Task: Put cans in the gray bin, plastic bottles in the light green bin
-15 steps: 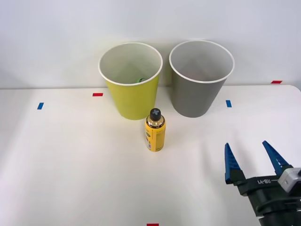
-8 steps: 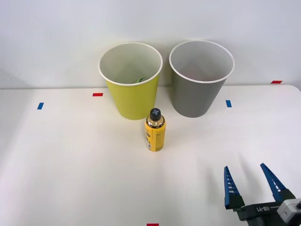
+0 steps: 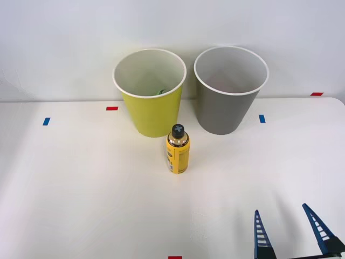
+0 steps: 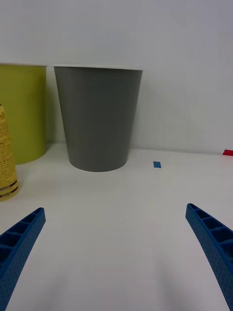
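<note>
The light green bin (image 3: pixel 151 110) and the gray bin (image 3: pixel 225 105) stand side by side at the back of the white table; both also show in the wrist view as the light green bin (image 4: pixel 22 112) and the gray bin (image 4: pixel 98 116). Just above the light green bin's near rim a small piece of a bright green plastic bottle (image 3: pixel 160 91) shows; the rest is hidden. A yellow can (image 3: pixel 177 149) with a black cap stands upright just in front of the bins, its side visible as the can (image 4: pixel 6 160). My right gripper (image 3: pixel 281 210) (image 4: pixel 115 209) is open and holds nothing, low at the table's near right, well away from the can.
Small blue tape marks (image 3: pixel 262 118) and red tape marks (image 3: pixel 112 108) dot the table (image 3: pixel 81 178). A white wall rises right behind the bins. Bare tabletop lies between the gripper and the can, and across the left half.
My right gripper, still open, has drawn back toward the table's near edge, sinking low in the front view. The can and bins have not moved.
</note>
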`<state>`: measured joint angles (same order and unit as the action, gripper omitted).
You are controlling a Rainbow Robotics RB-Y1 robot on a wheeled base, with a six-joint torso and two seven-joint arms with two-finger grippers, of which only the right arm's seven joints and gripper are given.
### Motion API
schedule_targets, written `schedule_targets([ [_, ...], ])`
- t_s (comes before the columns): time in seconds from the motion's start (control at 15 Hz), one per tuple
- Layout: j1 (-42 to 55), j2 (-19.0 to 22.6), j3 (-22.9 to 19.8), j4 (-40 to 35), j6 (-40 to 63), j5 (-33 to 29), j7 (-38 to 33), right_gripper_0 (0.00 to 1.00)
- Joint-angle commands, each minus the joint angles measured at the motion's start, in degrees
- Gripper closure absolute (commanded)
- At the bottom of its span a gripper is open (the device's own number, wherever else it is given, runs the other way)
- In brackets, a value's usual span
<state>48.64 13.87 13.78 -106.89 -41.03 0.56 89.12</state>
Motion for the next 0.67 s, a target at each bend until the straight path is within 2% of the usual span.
schedule_targets([
  [0.07,2.0,3.3,4.5,0.0,-2.6,7.0,6.6,0.0],
  [0.27,3.6,3.1,6.1,0.0,-3.8,7.8,8.9,0.0],
  [0.4,4.4,2.3,7.1,0.0,-4.1,8.6,12.8,0.0],
  [0.67,5.4,1.3,7.1,0.0,-4.1,9.5,13.4,0.0],
])
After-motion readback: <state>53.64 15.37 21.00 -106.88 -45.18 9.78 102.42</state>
